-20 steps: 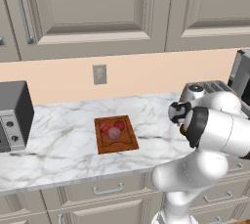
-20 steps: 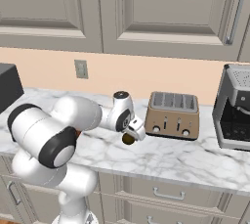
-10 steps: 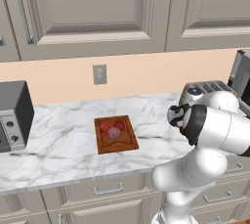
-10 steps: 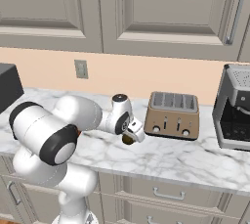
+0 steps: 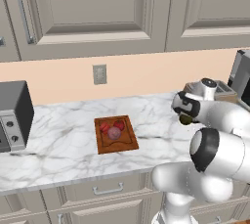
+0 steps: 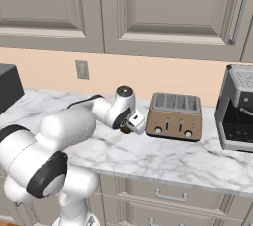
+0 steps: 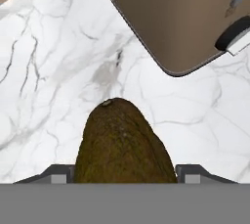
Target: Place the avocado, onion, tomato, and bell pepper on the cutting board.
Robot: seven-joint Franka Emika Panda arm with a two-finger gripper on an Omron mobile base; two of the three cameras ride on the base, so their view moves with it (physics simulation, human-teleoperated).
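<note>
Gripping avocado (image 7: 124, 142) | pincer (image 7: 124, 171) clamped on it | dark olive-brown, rough-skinned, egg-shaped

One avocado (image 7: 124, 142) sits between the tips of the end effector (image 7: 124, 171). Well off to its left lies one cutting board (image 5: 115, 134) carrying three pieces of produce: one onion (image 5: 114, 133), one tomato (image 5: 104, 126), one bell pepper (image 5: 119, 125). One toaster (image 6: 176, 116) stands just beside the end effector.

The claw (image 6: 129, 129) apparently grips the avocado (image 6: 126, 130) beside the toaster (image 6: 176, 116).
</note>
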